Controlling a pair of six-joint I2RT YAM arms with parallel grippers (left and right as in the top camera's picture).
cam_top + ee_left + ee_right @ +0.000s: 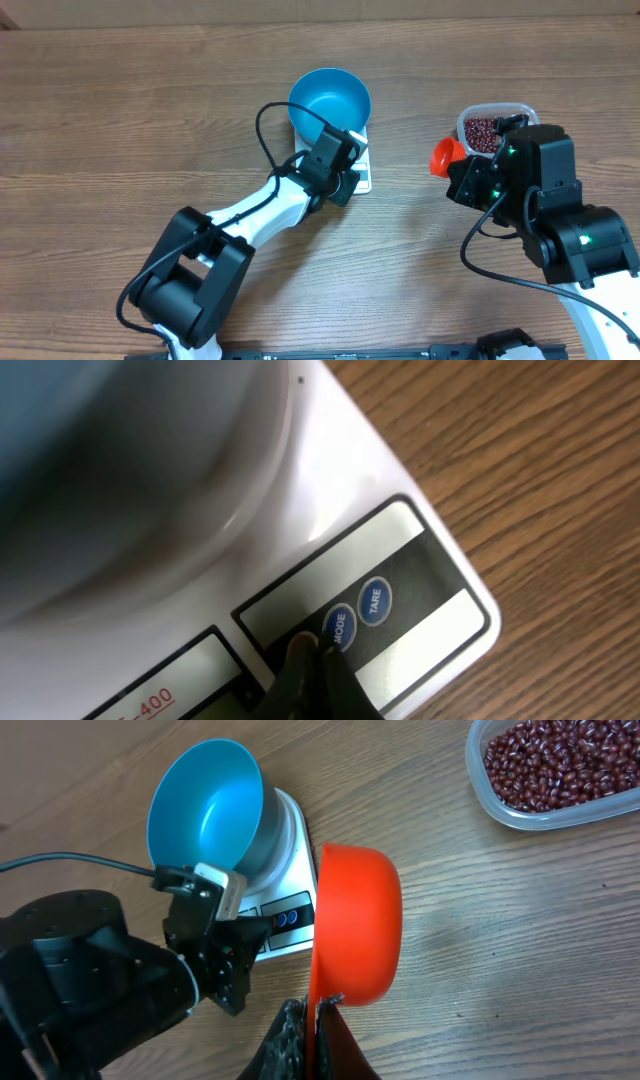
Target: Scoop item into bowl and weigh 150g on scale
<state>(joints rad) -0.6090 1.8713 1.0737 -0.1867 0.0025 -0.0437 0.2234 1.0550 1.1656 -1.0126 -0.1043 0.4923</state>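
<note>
The left gripper [306,652], jaws closed on nothing, touched the scale [420,550] at its MODE button [339,626]; the blue bowl [205,815] sat on that scale. The right gripper [313,1016] was clamped tight on the orange scoop [358,920]. The beans [560,765] lay in the clear tub [530,818].

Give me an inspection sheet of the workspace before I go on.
Surface: wood-grain table.
Job's things: blue bowl empty, standing on the scale; beans in the clear tub.
Clutter: nothing seen.
Grippers: left gripper shut, tip on the scale's button panel beside MODE; right gripper shut on the orange scoop.
Cables: black cable loops off the left arm near the bowl; second cable hangs by the right arm.
Surroundings: nothing seen.
</note>
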